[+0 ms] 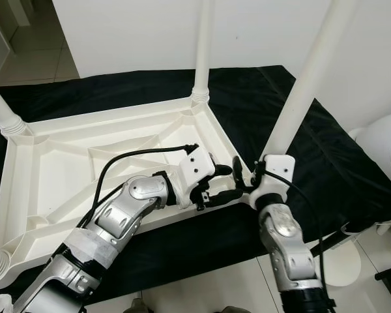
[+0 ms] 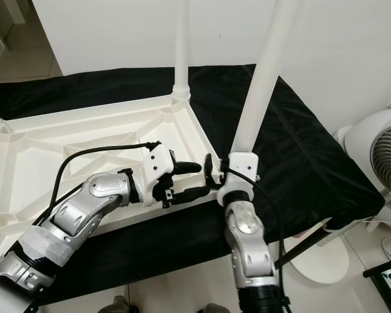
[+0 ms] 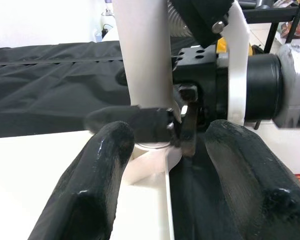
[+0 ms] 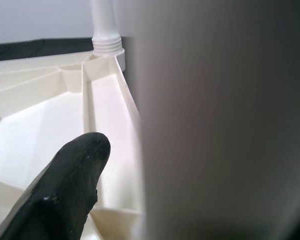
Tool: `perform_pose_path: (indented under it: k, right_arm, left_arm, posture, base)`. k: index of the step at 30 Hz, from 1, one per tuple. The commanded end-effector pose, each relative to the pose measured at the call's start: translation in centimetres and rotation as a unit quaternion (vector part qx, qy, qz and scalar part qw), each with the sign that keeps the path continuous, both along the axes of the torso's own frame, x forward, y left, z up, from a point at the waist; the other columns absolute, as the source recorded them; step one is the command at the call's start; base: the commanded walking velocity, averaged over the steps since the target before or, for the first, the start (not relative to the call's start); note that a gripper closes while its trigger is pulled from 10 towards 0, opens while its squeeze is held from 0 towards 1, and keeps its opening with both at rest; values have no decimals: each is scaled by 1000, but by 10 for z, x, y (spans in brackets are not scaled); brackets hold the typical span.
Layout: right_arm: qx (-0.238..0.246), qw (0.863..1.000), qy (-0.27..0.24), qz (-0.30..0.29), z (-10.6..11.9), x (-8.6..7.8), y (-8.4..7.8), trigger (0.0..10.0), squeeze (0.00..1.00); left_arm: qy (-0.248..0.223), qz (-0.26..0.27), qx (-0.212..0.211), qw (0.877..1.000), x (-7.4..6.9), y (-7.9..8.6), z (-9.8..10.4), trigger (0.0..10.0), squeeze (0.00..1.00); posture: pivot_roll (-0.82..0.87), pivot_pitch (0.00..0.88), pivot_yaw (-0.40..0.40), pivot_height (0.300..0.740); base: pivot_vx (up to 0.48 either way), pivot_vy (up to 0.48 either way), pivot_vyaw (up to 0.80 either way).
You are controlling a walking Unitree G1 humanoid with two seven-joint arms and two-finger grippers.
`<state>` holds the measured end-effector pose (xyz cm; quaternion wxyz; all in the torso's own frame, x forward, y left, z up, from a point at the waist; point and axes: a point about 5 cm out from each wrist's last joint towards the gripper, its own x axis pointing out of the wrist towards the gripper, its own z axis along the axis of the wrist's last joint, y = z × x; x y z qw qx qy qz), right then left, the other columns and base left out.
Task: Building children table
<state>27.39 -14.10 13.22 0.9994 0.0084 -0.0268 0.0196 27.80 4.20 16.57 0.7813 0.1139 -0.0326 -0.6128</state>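
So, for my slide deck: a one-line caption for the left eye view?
Both grippers, left and right, meet at the upturned white plastic table's near-corner leg.

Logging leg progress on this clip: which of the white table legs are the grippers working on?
The near right-corner leg, the one closest to the robot. The right gripper is at its base and the left gripper reaches in beside it; the far leg and left leg stand untouched.
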Motion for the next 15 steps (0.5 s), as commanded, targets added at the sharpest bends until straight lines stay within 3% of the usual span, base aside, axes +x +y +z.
perform_pose_path:
  k: [1, 2, 6, 15]
  right_arm:
    - [4, 1000, -7, 11, 2, -1, -2, 10000, 1000]
    - [2, 999, -9, 38, 3, -2, -5, 10000, 0]
    - [-29, 993, -7, 117, 5, -2, -19, 10000, 0]
    - [-78, 978, 3, 194, 8, 6, -33, 10000, 0]
  left_arm:
    - [-6, -60, 17, 998, -5, -2, 2, 10000, 0]
    - [-6, -59, 17, 998, -5, -1, 1, 10000, 0]
    - [-8, -56, 21, 998, -3, 0, 0, 10000, 0]
    - [-5, -65, 30, 997, -5, 0, -7, 10000, 0]
  posture:
    - [-22, 0, -25, 740]
    - [-23, 0, -25, 740]
    - [-28, 0, -19, 740]
    - [-34, 0, -13, 740]
  base:
    - [0, 0, 0]
    - [0, 0, 0]
    - [0, 0, 0]
    - [0, 0, 0]
